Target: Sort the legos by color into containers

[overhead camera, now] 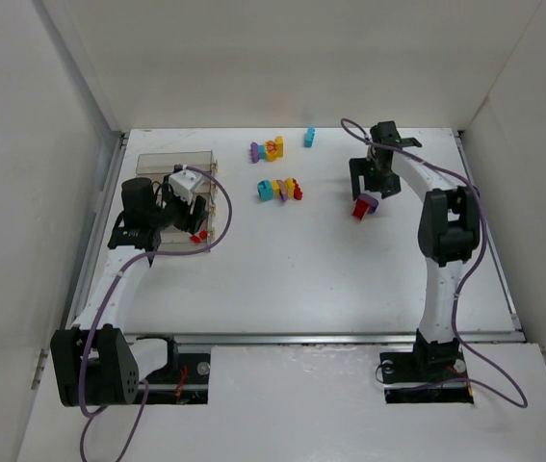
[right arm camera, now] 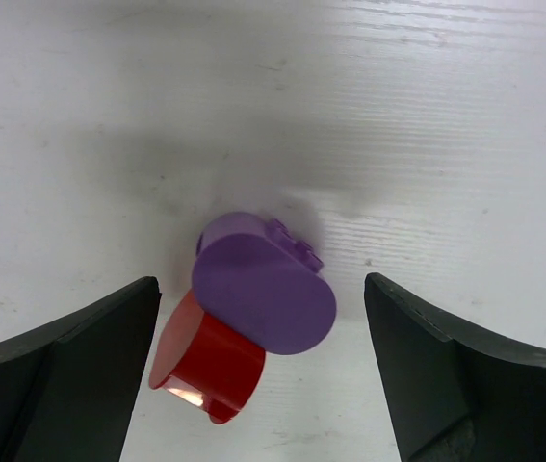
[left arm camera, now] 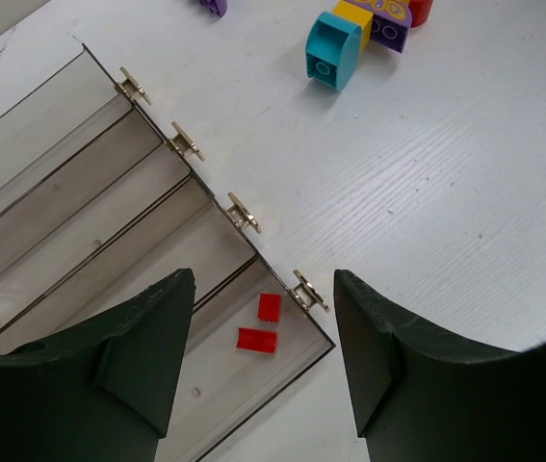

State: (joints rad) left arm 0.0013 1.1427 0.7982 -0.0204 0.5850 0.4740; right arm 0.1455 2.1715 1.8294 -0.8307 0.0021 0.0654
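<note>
1. White table (overhead camera: 350,279) carried the clear containers (overhead camera: 167,164) at its left side, four bins joined.
2. Left gripper (left arm camera: 264,276) hovered over the nearest bin, jaws partly apart and empty.
3. Right gripper (right arm camera: 261,281) hung wide open around a purple brick (right arm camera: 263,294) that overlapped a red brick (right arm camera: 210,366), gripping neither.
4. Loose legos (overhead camera: 277,168) sat mid-table, and the binned red bricks (left arm camera: 256,340) lay below the left jaws.
5. Likely step: pick from that pair. Centre on one brick, lower straight, close slowly so its neighbour isn't dragged.

I see a white table (overhead camera: 301,279) with faint wood grain, a metal rail (overhead camera: 301,338) along its near edge, boxed in by plain white walls (overhead camera: 282,58) left, back and right, softly lit.
</note>
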